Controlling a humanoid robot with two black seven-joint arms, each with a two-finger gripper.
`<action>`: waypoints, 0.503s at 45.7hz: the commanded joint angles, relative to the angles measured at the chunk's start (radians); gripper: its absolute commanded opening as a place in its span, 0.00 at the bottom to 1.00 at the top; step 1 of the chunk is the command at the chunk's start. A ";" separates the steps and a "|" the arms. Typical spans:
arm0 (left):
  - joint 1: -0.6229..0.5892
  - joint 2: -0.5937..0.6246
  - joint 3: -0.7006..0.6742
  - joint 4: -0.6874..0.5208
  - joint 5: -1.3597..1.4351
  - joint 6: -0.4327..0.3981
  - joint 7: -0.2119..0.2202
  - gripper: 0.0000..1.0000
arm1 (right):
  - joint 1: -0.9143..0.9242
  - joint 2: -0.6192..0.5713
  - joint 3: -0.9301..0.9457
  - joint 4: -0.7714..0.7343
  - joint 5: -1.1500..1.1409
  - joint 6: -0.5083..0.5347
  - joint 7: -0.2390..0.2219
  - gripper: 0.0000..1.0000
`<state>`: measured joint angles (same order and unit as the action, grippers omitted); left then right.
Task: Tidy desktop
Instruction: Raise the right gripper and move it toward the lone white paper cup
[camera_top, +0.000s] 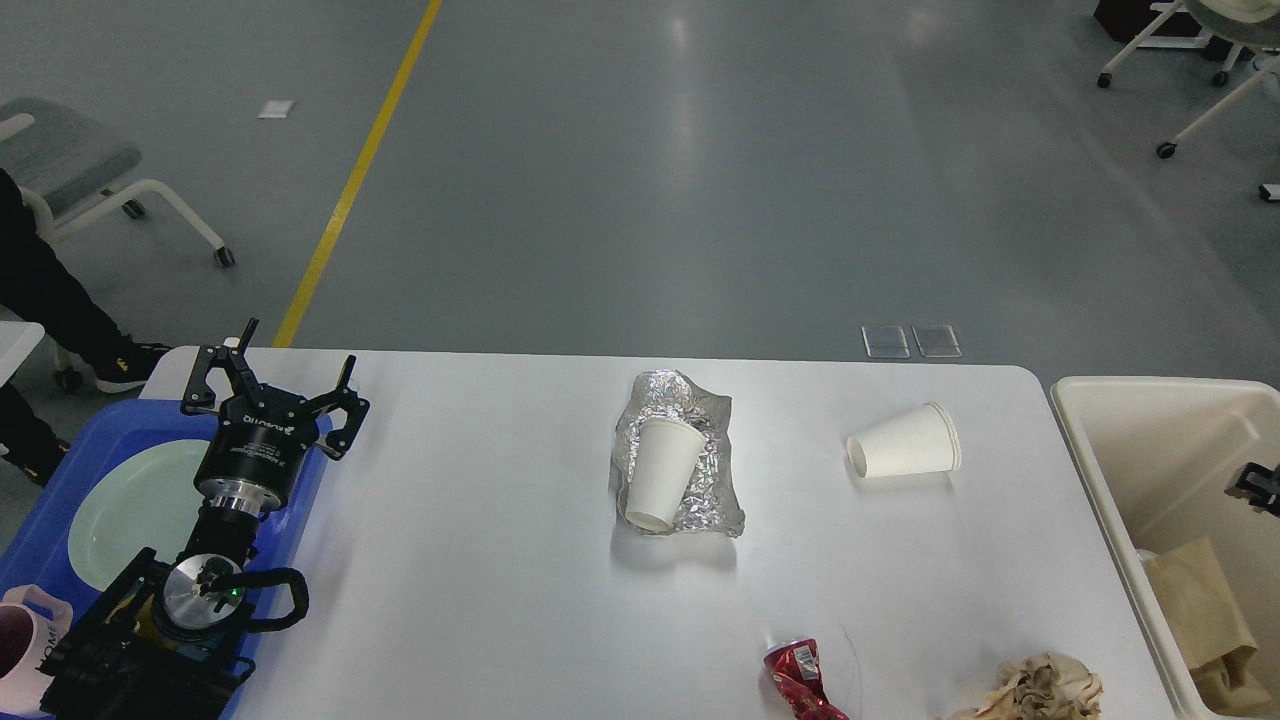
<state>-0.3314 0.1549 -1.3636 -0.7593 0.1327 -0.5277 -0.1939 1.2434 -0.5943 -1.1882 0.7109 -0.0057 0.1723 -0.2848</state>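
While the desktop (480, 560), white and smooth, fills the lower middle of the view, a paper cup (905, 453) lies on its side near the far right corner and could roll away if pushed. Another cup (660, 473) rests on crinkled foil (700, 440). The left gripper (270, 385) hangs wide open at the left edge; the right gripper (1258, 485) I cannot tell.

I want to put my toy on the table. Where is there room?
The desktop is bare between the left gripper and the foil. Crowded near the front right: crushed can, crumpled paper.
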 joint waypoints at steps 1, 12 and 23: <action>0.000 0.000 0.000 0.000 0.001 0.000 0.001 0.99 | 0.256 0.031 -0.122 0.157 -0.013 0.162 0.001 1.00; 0.000 0.000 0.000 0.000 -0.001 0.000 0.001 0.99 | 0.678 0.237 -0.208 0.323 -0.007 0.619 -0.001 1.00; 0.002 0.000 0.000 0.000 -0.001 0.000 0.001 0.99 | 1.099 0.243 -0.110 0.702 0.003 0.702 -0.001 1.00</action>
<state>-0.3298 0.1547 -1.3636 -0.7593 0.1327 -0.5277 -0.1932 2.1691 -0.3385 -1.3438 1.2270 -0.0068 0.8681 -0.2849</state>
